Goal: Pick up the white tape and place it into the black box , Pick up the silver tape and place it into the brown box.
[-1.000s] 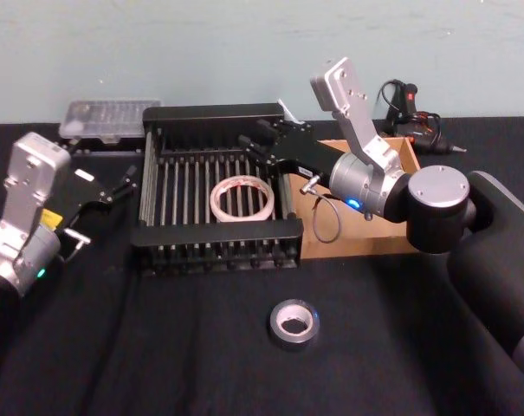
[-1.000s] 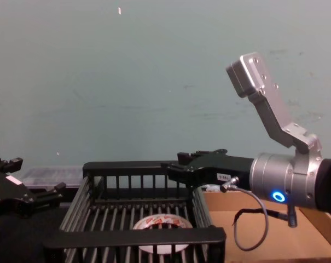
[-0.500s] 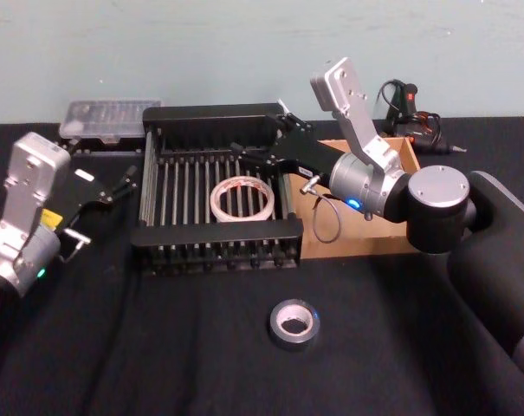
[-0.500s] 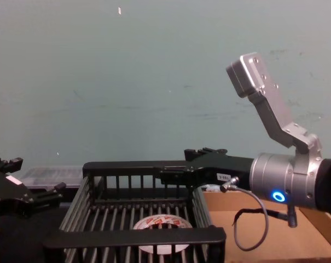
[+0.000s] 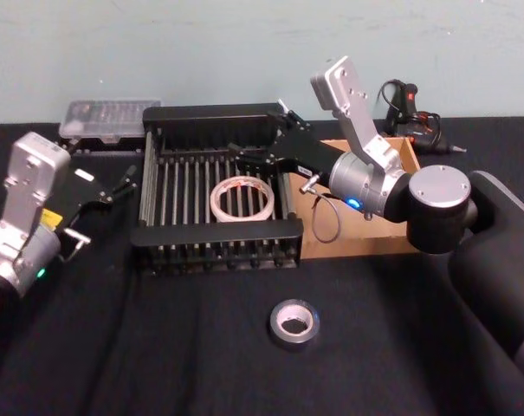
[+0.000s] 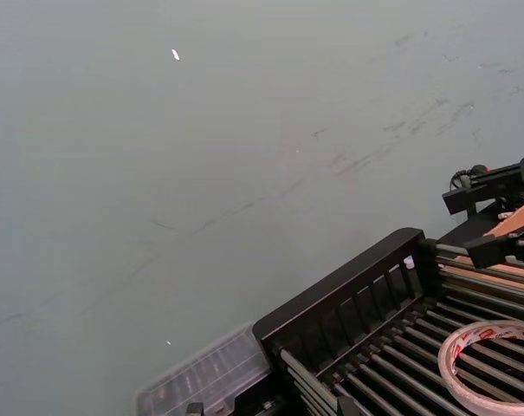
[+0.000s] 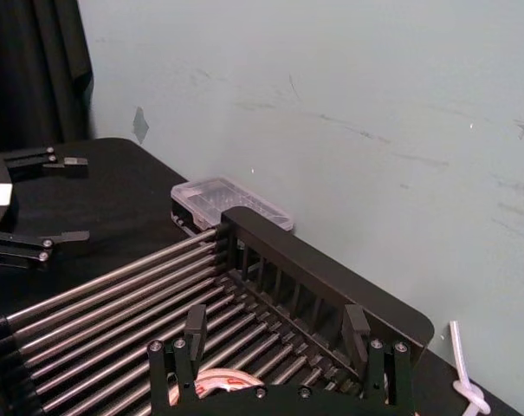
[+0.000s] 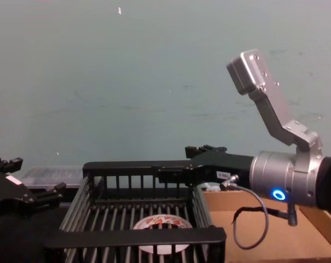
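The white tape (image 5: 242,198) (image 8: 161,223) lies flat on the slatted floor of the black box (image 5: 214,232) (image 8: 138,237). My right gripper (image 5: 257,128) (image 8: 174,161) (image 7: 275,334) hovers open over the box's back right part, above the tape and apart from it, with nothing between its fingers. The silver tape (image 5: 294,323) rests on the black cloth in front of the boxes. The brown box (image 5: 357,238) (image 8: 274,241) stands right of the black one, under my right arm. My left gripper (image 5: 123,184) (image 7: 67,199) is parked open to the left of the black box.
A clear plastic case (image 5: 110,113) sits behind the black box at the back left. A black tool with cables (image 5: 413,108) lies at the back right, behind the brown box. A pale wall rises close behind the table.
My right gripper's fingers have spread from partly closed to wide apart above the black box. The white tape stays flat on the slats. The left arm has not moved.
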Robot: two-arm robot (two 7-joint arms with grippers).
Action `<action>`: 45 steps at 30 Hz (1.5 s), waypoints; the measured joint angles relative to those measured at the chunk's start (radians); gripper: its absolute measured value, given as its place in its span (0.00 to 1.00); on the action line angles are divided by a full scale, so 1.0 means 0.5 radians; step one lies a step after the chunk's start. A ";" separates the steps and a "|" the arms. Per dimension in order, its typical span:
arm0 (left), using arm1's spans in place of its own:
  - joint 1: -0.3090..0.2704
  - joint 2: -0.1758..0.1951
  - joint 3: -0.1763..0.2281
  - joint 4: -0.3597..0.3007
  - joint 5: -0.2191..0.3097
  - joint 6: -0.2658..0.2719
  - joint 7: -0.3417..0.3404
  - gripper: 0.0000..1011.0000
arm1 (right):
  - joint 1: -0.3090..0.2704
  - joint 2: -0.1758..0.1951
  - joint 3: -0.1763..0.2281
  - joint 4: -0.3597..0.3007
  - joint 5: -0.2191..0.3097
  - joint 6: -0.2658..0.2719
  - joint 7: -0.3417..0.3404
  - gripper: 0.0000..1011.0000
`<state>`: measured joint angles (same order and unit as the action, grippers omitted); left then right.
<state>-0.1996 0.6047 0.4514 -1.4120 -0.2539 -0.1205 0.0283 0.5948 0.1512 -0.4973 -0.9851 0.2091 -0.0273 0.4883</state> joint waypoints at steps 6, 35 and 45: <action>0.000 0.000 0.000 0.000 0.000 0.000 0.000 0.99 | -0.050 0.026 0.015 -0.108 0.013 0.042 -0.015 0.99; 0.000 0.000 0.000 0.000 0.000 0.000 0.000 0.99 | -0.410 0.265 0.056 -0.774 0.215 0.238 -0.025 0.99; 0.000 0.000 0.000 0.000 0.000 0.000 0.000 0.99 | -0.538 0.359 0.052 -0.955 0.239 0.283 -0.076 0.99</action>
<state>-0.1995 0.6047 0.4514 -1.4120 -0.2539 -0.1205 0.0283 0.3257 0.3305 -0.4714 -1.4626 0.3286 0.1141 0.4502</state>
